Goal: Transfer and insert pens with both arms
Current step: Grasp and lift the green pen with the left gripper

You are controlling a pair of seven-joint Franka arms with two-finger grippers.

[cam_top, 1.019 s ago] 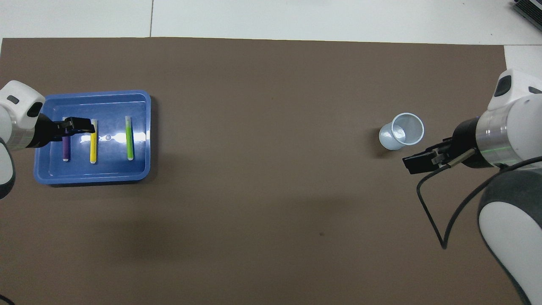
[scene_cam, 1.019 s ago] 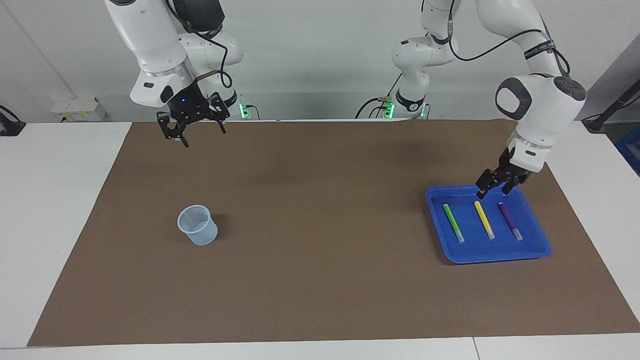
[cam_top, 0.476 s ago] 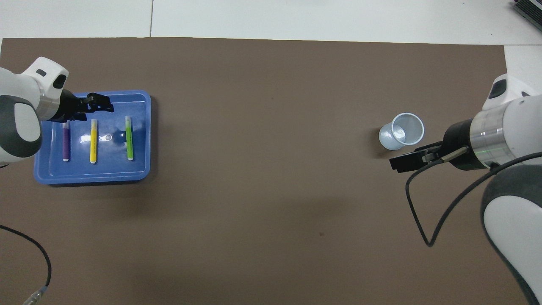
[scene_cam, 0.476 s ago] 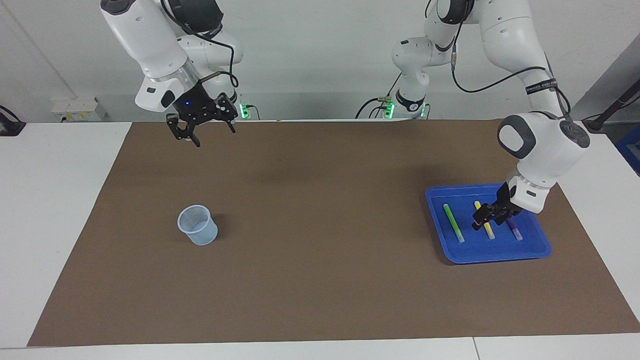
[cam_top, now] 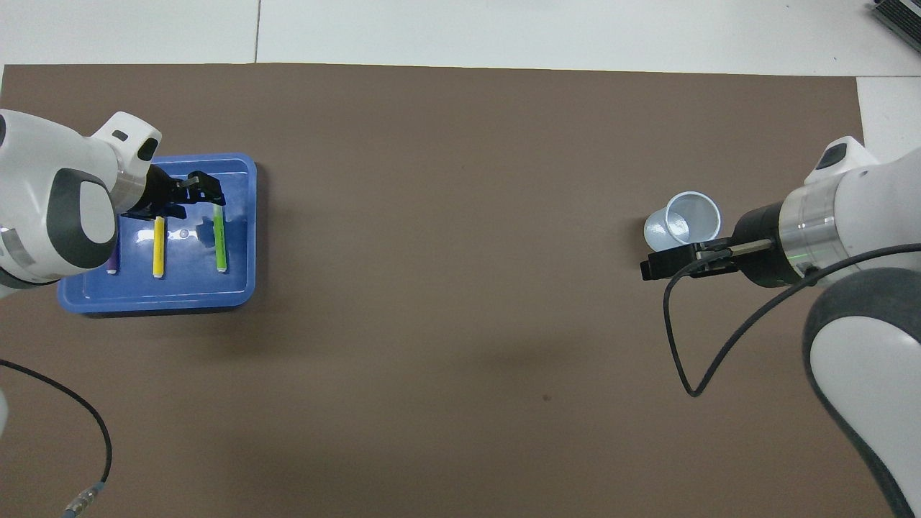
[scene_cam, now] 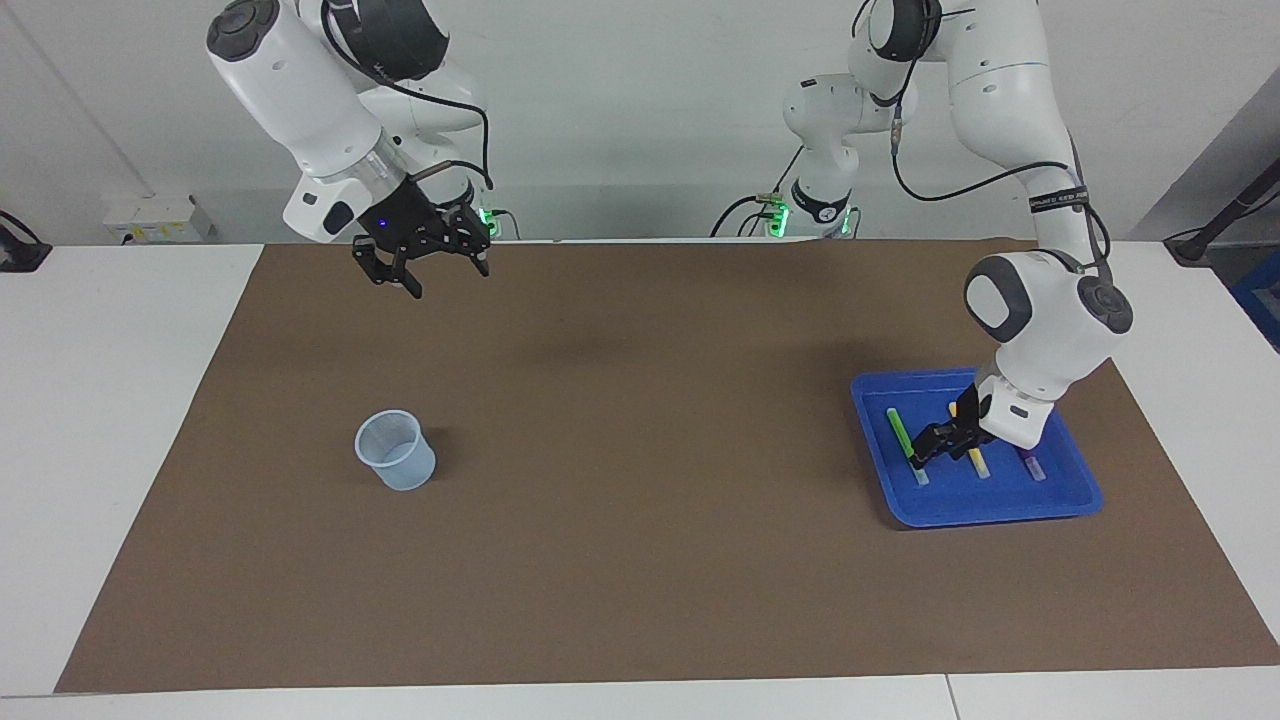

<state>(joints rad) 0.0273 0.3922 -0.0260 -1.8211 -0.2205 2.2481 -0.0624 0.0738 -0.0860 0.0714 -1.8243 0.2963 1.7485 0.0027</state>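
**Q:** From across the table, where is your claw?

**Me:** My left gripper [scene_cam: 925, 455] is low inside the blue tray [scene_cam: 990, 515], at the green pen [scene_cam: 896, 421] that lies along the tray's edge toward the table's middle. It is still spread, not yet pinching. Whether it has started to close I cannot tell. I cannot tell either if it touches the pen. The yellow pen [scene_cam: 976, 461] lies just beside it, mid-tray, and the purple pen [scene_cam: 1033, 468] is by the tray's outer edge. My right gripper [scene_cam: 447, 280] waits spread and empty over the mat [scene_cam: 640, 560], with the cup [scene_cam: 395, 452] toward the right arm's end of the table.

**Q:** And from above?

**Me:** There my left claw covers the ends of the green and yellow pens at the tray's edge farthest from me (a raised claw does that).

**Q:** What could go wrong?

**Me:** If I close off-centre, I judge the green pen could roll or skid away. A grip near one end could leave it hanging crooked for the handover. Drifting sideways, I might catch the yellow pen too. Pressing too low, I could jam against the tray floor.
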